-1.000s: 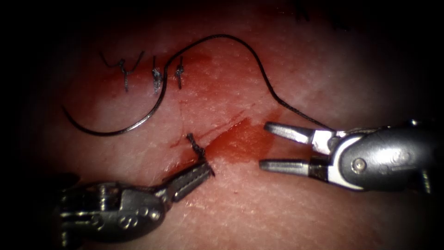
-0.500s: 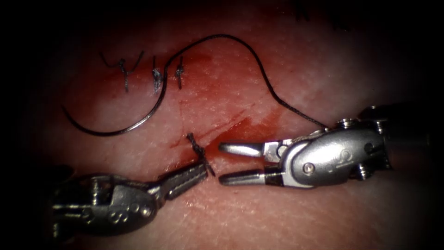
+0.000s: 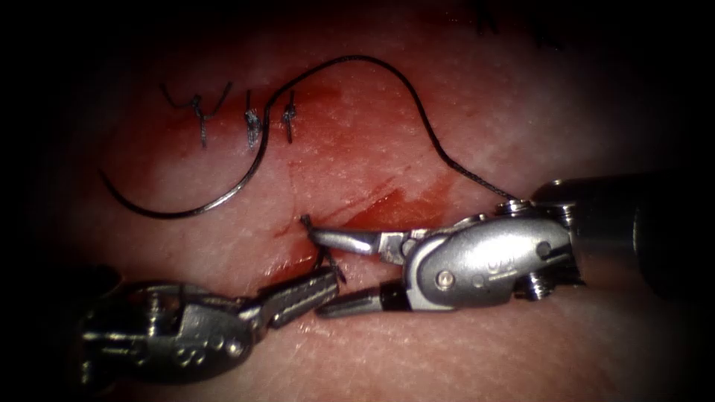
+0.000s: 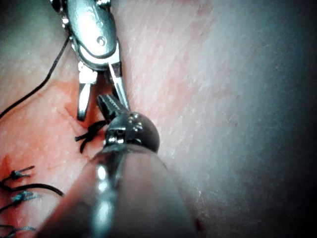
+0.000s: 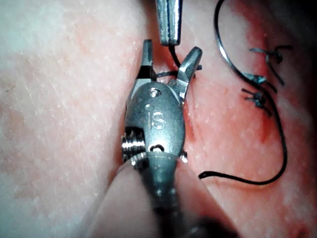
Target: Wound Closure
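Right tool [image 3: 320, 272], jaws open, has advanced to straddle the thread tail [image 3: 322, 257] held by left tool [image 3: 328, 281] (needle [image 3: 186, 205] lies free on the tissue [image 3: 521, 112]).

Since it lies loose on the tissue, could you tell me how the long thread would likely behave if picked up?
The thread would probably be floppy: it lies in loose curves. It looks thin, so likely very light. It trails from the needle, so that might drag along.

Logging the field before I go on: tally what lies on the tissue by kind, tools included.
Tools: 2, left tool with jaws shut on the thread end, right tool with jaws open, holding nothing
Needle: 1, lying free on the tissue
Long thread: 1
Finished stitches: 3
Knot being held: 1
Total: 8
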Available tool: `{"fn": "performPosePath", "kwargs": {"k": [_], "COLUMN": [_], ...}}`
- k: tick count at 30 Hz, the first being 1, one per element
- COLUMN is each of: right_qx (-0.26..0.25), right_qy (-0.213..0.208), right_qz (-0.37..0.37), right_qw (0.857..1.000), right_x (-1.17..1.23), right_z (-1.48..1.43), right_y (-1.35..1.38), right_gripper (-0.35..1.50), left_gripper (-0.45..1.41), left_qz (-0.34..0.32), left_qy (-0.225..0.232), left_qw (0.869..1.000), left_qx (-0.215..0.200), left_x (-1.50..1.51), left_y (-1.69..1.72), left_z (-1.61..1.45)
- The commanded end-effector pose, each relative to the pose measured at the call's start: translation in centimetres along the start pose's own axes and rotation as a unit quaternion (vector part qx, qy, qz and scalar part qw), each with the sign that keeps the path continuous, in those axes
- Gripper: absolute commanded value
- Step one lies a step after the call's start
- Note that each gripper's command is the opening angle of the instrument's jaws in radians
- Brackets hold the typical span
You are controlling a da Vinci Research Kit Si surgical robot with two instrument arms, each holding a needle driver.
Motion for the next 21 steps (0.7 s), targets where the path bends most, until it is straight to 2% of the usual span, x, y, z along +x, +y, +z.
{"fn": "performPosePath", "kwargs": {"k": [1, 12, 21], "right_qx": [0.001, 0.021, 0.016], "right_qy": [0.003, 0.040, 0.035], "right_qz": [-0.008, -0.030, -0.039], "right_qw": [1.000, 0.999, 0.998], "right_x": [-0.04, -0.06, -0.09], "right_z": [0.15, 0.47, 0.46], "right_y": [-0.02, -0.05, -0.05], "right_gripper": [0.90, 0.88, 0.86], "left_gripper": [-0.45, -0.45, -0.45], "left_qz": [-0.001, 0.001, 0.005], "left_qy": [0.000, 0.003, 0.001], "left_qw": [1.000, 1.000, 1.000], "left_qx": [-0.003, -0.012, -0.018], "left_x": [-0.01, 0.02, 0.08], "left_y": [0.06, 0.09, 0.14], "left_z": [0.07, 0.06, 0.10]}}
